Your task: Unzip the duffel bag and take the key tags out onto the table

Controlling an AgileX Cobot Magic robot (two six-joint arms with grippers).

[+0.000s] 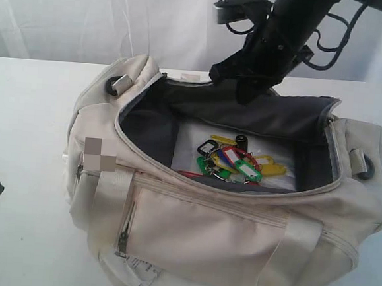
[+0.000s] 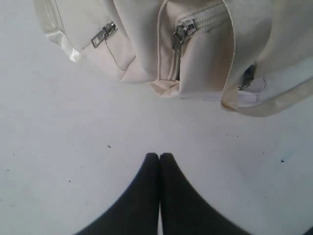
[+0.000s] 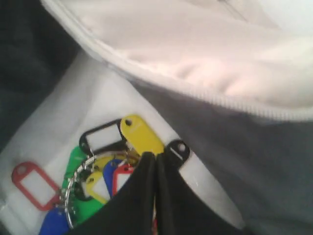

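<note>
The bag (image 1: 204, 230) lies unzipped on the worktop (image 1: 28, 104), so the tags (image 1: 232, 161) show on its floor. Your right fingers (image 3: 137, 196) hang over its opening, pressed together and empty; open them before reaching. Your left fingers (image 2: 142, 196), also together, wait beside it.

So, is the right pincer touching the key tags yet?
Apart. In the exterior view, dark lining shows between the shut right pincer and the key tags.
</note>
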